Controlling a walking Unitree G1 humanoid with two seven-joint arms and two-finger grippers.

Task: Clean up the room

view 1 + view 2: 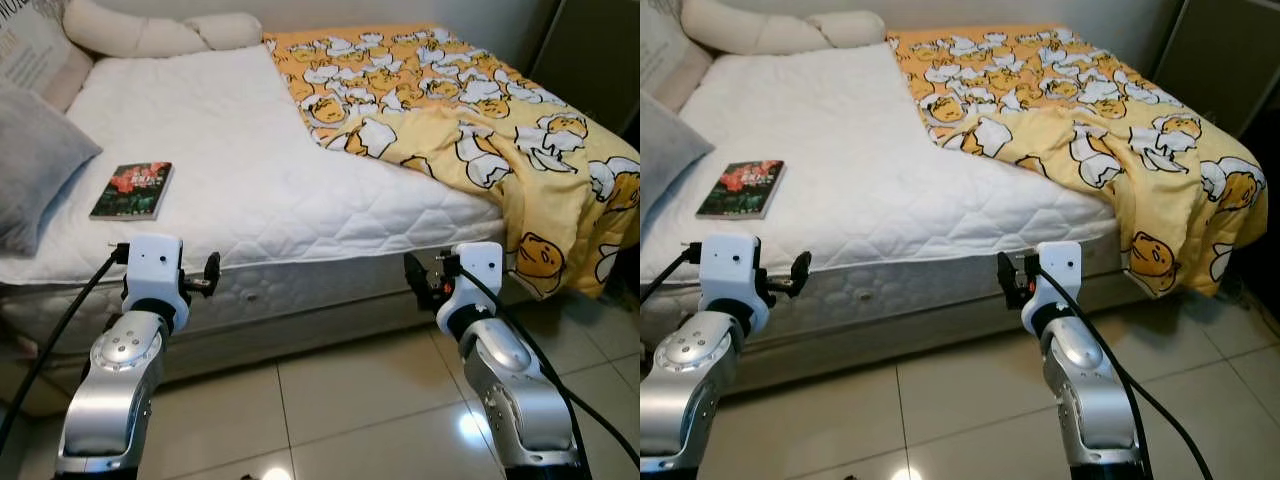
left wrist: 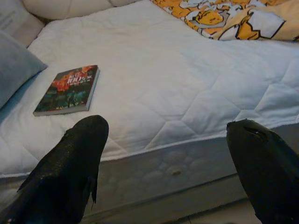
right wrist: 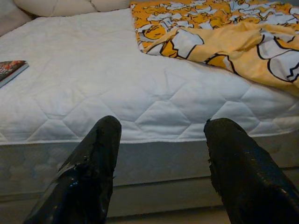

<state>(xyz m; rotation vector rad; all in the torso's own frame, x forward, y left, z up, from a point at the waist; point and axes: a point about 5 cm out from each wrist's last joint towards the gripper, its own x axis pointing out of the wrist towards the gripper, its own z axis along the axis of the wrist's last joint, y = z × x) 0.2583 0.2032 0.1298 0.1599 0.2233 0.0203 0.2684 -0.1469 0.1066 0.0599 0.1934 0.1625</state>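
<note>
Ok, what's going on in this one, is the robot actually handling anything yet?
Not yet. The robot stands at the side of a bed with both arms raised toward it. The left gripper and right gripper are open, hold nothing, and hover short of the mattress edge. A book lies flat on the white mattress, nearer the left gripper, beside a grey pillow. A yellow patterned blanket is bunched on the robot's right, hanging over the corner of the bed.

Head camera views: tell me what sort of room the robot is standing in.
Most likely a bedroom. A bed with a white quilted mattress fills the scene, a yellow cartoon-print blanket is pushed to one side, and pillows lie at the head. A book rests on the mattress; the floor is glossy tile.
</note>
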